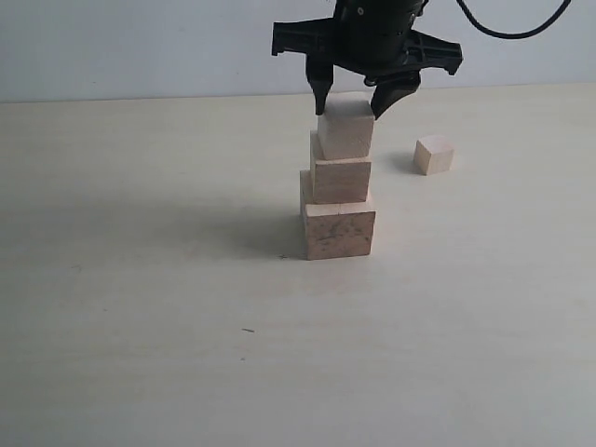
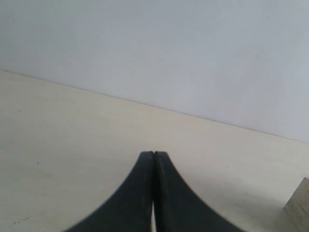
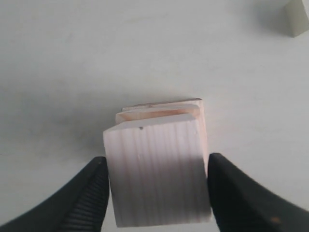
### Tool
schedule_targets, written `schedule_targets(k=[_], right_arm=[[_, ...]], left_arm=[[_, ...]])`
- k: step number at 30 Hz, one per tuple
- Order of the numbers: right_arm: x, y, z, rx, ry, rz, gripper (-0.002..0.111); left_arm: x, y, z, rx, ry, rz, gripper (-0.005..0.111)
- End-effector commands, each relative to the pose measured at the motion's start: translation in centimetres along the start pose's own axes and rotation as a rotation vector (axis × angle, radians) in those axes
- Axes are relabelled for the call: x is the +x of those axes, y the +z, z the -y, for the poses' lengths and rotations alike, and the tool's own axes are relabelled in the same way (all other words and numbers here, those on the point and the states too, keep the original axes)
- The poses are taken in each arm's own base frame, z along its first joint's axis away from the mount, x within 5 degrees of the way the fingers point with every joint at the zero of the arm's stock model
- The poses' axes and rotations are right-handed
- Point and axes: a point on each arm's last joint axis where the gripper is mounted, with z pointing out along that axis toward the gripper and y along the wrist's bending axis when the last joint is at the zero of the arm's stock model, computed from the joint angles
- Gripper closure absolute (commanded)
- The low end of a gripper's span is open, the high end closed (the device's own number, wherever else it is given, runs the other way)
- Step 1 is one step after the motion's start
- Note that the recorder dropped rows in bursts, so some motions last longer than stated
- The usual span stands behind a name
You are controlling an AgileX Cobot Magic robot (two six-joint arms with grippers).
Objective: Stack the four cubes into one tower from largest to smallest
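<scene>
Camera arrangement, 3 views. Exterior view: set in front of the table (image 1: pixel 140 326), somewhat above its surface, facing across it toward the wall (image 1: pixel 140 47), with the tower (image 1: pixel 337 186) centred at middle distance. Right wrist view: very close, looking steeply down between the fingers of the right gripper (image 3: pixel 159 195) onto the top cube (image 3: pixel 157 169); it shares the tower and the loose cube (image 3: pixel 297 19) with the exterior view. Left wrist view: low over the tabletop, looking along it to the wall past the left gripper (image 2: pixel 153 162), fingers pressed together; a wood corner (image 2: pixel 300 208) at the frame's edge cannot be matched to any 1 cube
</scene>
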Motion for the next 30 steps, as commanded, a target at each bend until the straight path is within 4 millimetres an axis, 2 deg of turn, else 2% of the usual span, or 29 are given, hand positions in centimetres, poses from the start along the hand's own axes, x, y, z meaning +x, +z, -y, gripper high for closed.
schedule_targets(k=[1,30], right_arm=[[-0.3,-0.32,0.19,0.012,0.008,0.028,0.052],[0.0,-0.32,-0.13,-0.024,0.04,-0.005,0.052]], left_arm=[[0.04,-0.02,-0.02,0.002,0.007,0.009,0.107],[0.04,-0.02,-0.02,0.002,0.007,0.009,0.107]])
